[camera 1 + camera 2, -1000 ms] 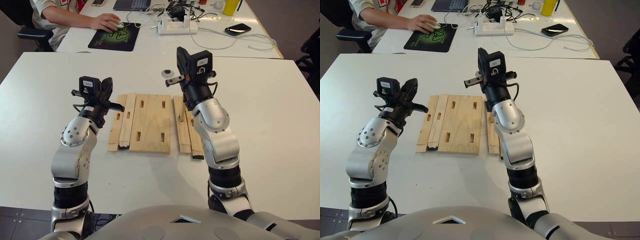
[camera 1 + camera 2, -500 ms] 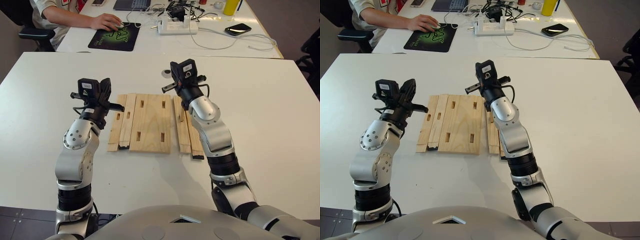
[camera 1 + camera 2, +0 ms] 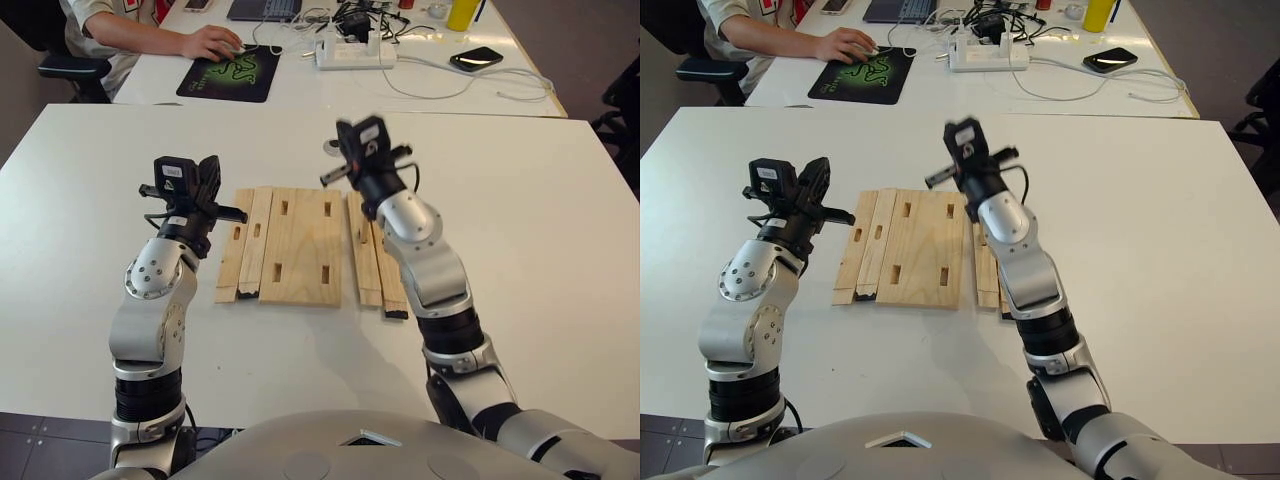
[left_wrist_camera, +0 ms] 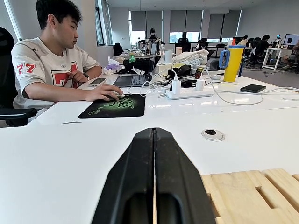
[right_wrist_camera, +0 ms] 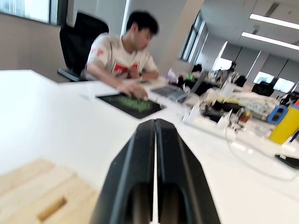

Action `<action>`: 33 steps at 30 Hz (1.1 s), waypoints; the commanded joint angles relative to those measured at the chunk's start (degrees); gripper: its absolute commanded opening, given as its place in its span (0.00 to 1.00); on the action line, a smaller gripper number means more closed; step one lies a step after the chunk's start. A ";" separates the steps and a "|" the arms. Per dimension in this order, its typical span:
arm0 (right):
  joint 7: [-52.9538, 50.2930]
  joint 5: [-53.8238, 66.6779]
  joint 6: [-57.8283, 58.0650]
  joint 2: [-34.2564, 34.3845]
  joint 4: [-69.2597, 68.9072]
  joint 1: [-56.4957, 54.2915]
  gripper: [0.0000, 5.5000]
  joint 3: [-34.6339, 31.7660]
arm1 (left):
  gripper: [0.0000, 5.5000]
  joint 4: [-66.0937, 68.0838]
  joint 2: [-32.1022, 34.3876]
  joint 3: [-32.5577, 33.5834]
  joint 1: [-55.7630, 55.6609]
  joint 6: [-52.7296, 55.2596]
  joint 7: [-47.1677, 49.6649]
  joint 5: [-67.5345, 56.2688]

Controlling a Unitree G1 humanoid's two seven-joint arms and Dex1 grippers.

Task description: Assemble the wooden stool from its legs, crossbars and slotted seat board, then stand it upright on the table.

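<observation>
The slotted seat board point(image 3: 303, 245) lies flat on the white table point(image 3: 520, 220). Two slotted wooden strips point(image 3: 243, 243) lie along its left edge, and two more strips point(image 3: 372, 255) along its right edge. My left gripper point(image 3: 200, 180) is shut and empty, held above the table just left of the left strips; the left wrist view has its fingers point(image 4: 154, 154) pressed together, with wood point(image 4: 252, 196) beside them. My right gripper point(image 3: 358, 150) is shut and empty above the far end of the right strips, its fingers point(image 5: 155, 140) closed, with a slotted piece point(image 5: 32, 186) below.
A round cable grommet point(image 3: 333, 147) sits in the table just beyond the right gripper. A second table point(image 3: 300, 85) behind carries a mouse pad point(image 3: 228, 75), power strip point(image 3: 355, 55) and phone point(image 3: 475, 58). There is open table surface to either side of the wood.
My right arm has shifted only slightly, its gripper staying above the far end of the right strips, and is still turning. The left gripper has barely moved.
</observation>
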 commanded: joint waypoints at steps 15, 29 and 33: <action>-1.34 2.76 -3.65 2.36 -7.14 -9.92 0.00 -7.87 | 0.00 -0.16 0.43 0.66 -1.14 0.43 -0.51 0.27; 0.80 2.06 0.24 0.46 -6.21 1.45 0.00 -3.32 | 0.00 0.13 0.55 0.88 -1.65 0.52 -0.76 0.18; -3.33 2.97 -9.11 2.63 -11.54 -2.13 0.00 -8.12 | 0.00 0.03 0.48 0.89 -1.58 0.43 -0.77 0.27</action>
